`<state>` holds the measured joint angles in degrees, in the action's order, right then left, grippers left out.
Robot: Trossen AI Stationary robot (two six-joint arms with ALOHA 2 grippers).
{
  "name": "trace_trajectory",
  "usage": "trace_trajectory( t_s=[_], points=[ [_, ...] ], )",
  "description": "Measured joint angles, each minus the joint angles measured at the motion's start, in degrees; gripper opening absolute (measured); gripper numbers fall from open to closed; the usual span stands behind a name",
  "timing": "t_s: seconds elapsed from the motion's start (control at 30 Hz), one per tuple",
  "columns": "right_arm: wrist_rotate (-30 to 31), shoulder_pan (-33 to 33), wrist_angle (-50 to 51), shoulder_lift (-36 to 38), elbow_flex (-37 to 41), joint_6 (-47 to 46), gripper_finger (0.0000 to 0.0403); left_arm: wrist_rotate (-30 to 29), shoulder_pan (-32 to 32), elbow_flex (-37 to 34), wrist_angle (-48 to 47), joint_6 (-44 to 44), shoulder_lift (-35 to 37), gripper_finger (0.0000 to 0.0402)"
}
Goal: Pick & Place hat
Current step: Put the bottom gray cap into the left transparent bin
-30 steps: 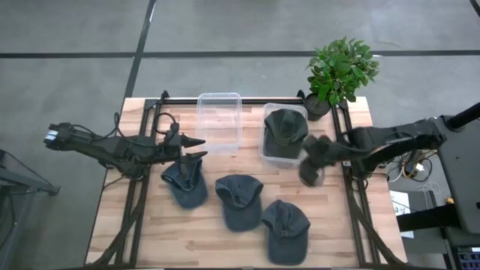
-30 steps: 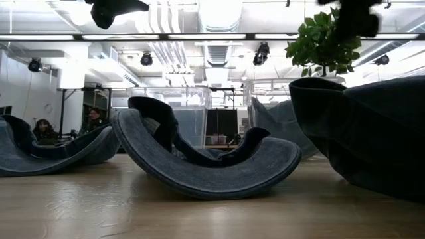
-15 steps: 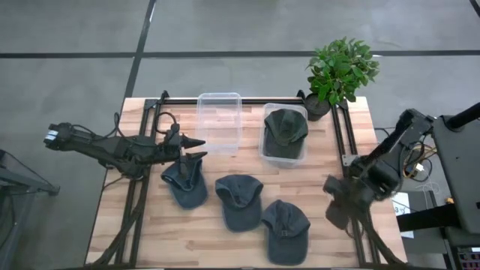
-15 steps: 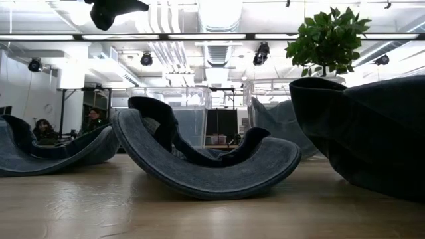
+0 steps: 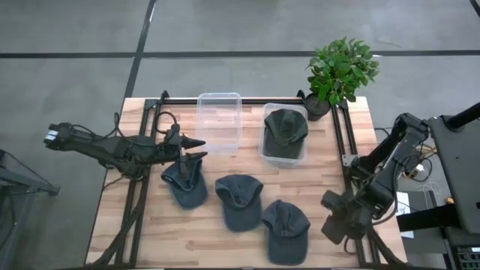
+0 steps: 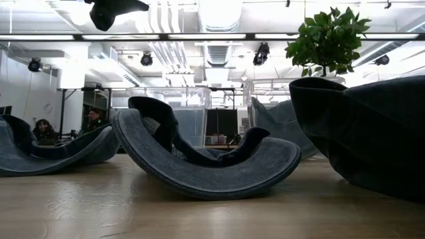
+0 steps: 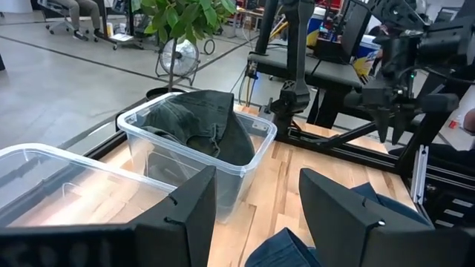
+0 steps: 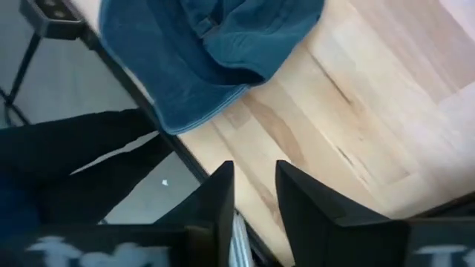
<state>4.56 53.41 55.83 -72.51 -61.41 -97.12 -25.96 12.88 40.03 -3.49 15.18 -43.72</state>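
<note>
Three dark blue caps lie crown-down on the wooden table: one (image 5: 184,182) on the left, one (image 5: 239,201) in the middle, one (image 5: 286,229) near the near edge. A fourth cap (image 5: 285,133) lies in the right clear bin (image 5: 264,154). My left gripper (image 5: 198,148) is open and hovers over the left cap's far end, pointing right. My right gripper (image 5: 334,223) is open by a narrow gap, well above the table by the near right edge, just right of the near cap (image 8: 215,52). It touches nothing.
An empty clear bin (image 5: 219,121) stands left of the filled one. A potted plant (image 5: 341,71) sits at the far right corner. Black frame rails (image 5: 352,202) run along the table's left and right sides. Bare wood lies along the near left part of the table.
My right arm has swung away from the filled bin toward the table's near right edge, drawn back and lowered a little beside the near cap. In the last half second it has only crept a little nearer to that edge. The caps have stayed put.
</note>
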Motion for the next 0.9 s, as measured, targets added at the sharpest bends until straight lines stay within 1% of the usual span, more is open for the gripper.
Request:
trace_trajectory(
  t_s=[0.13,0.27,0.4,0.63,0.8,0.9],
  points=[
    [0.0,0.0,-1.3,-2.2,0.2,-1.0,0.0137,0.3,0.0,0.0,-0.1,0.0,0.0,0.0185],
    [-0.1,0.1,-6.4,-5.4,0.2,-3.6,0.0173,1.8,0.0,0.0,-0.2,0.3,0.0,0.0185],
    [-0.1,0.5,-10.2,-9.5,0.2,-8.0,0.0199,3.0,0.0,0.0,-0.5,0.5,0.0,0.0185],
    [-0.1,0.6,-11.7,-14.6,0.3,-16.4,0.0221,3.9,0.0,0.0,-1.4,0.5,0.0,0.0185],
    [-0.1,0.6,-12.7,-15.6,0.3,-19.5,0.023,5.3,0.0,0.0,-2.1,1.1,0.0,0.0185],
    [0.4,0.6,-15.0,-16.2,0.3,-19.9,0.0234,5.9,0.0,0.0,-2.7,1.3,0.0,0.0185]
  ],
)
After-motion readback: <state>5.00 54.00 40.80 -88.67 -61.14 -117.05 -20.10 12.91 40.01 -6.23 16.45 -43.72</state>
